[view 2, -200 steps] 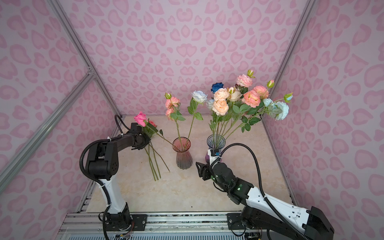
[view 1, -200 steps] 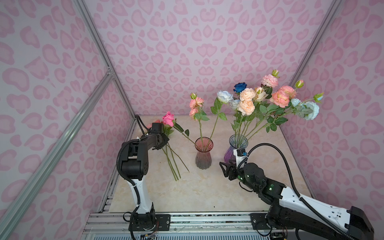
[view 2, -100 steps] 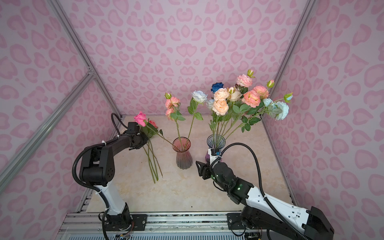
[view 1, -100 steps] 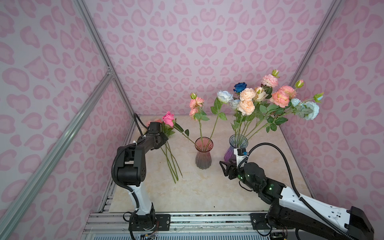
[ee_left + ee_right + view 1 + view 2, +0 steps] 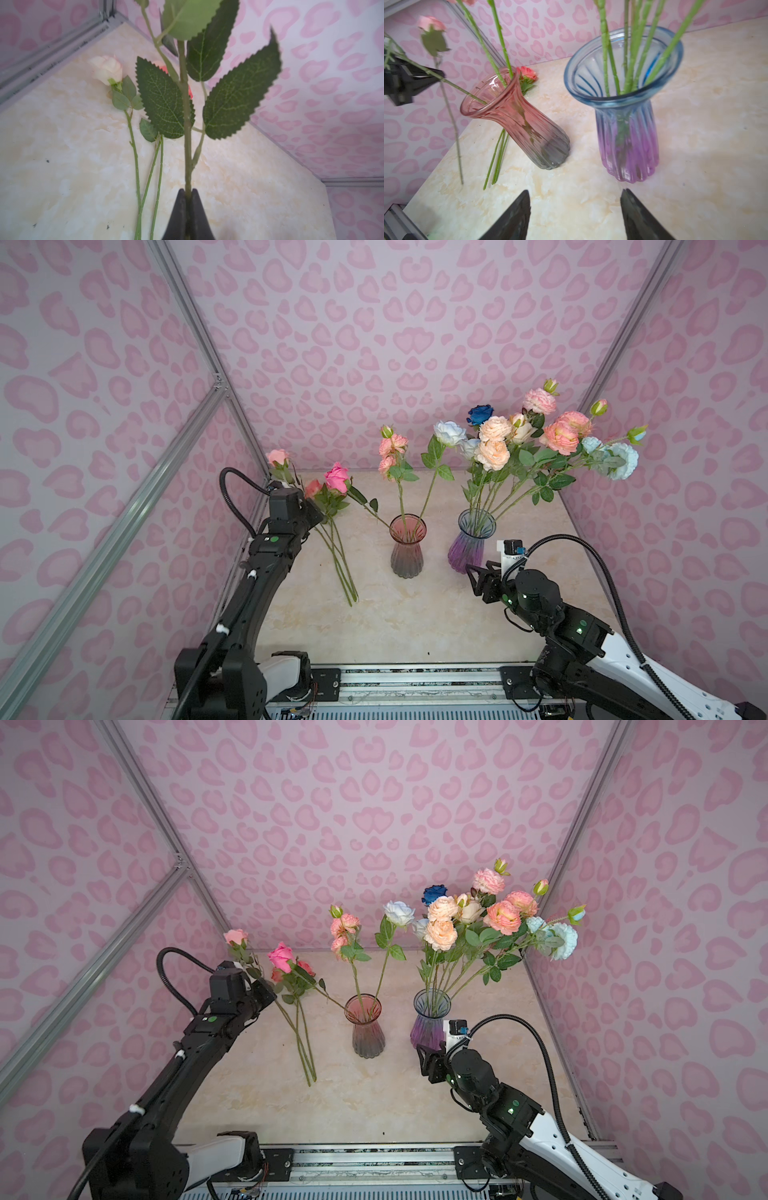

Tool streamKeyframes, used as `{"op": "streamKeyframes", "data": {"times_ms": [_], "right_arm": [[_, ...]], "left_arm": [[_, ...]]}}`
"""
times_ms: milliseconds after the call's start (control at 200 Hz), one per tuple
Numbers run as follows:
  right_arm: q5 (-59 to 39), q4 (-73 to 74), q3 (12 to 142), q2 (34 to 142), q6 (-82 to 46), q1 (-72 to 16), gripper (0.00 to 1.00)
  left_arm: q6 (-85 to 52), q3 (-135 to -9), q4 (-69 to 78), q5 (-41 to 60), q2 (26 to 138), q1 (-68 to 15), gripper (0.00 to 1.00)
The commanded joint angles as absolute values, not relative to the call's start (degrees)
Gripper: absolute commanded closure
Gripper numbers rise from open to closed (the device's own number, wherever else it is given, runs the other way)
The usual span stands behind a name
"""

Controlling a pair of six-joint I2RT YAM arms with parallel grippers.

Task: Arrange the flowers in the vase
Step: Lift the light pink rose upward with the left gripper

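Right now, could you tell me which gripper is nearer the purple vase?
Right. The right gripper sits open close beside the purple vase; the left gripper is far off beyond the pink vase, shut on a stem.

Lighting even, soft, fairly bright; faint diffuse shadows on tabletop (image 5: pixel 716 104); both top views darken toward corners; wrist views soft; nearest leaves (image 5: pixel 191 18) blurred.
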State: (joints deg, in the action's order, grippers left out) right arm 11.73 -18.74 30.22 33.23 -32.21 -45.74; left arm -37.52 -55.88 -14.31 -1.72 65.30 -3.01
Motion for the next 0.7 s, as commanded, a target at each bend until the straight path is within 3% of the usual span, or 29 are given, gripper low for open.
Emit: {"op": "streamKeyframes", "data": {"times_ms": [0, 355, 695], "right_arm": [[9.6, -28.4, 30.6, 31.0, -34.0, -44.2, 0.30], [6.7, -30.4, 30.1, 31.0, -35.3, -41.9, 0.31], [6.0, -28.8, 31.9, 32.4, -32.9, -36.7, 0.31]], "left_arm": [[-35.2, -54.6, -18.2, -4.4, 57.0, -3.1, 0.97], [-28.7, -62.0, -27.0, 0.8, 41.3, -3.9, 0.97], [-26.6, -70.7, -25.8, 9.3, 38.8, -6.2, 0.97]]}}
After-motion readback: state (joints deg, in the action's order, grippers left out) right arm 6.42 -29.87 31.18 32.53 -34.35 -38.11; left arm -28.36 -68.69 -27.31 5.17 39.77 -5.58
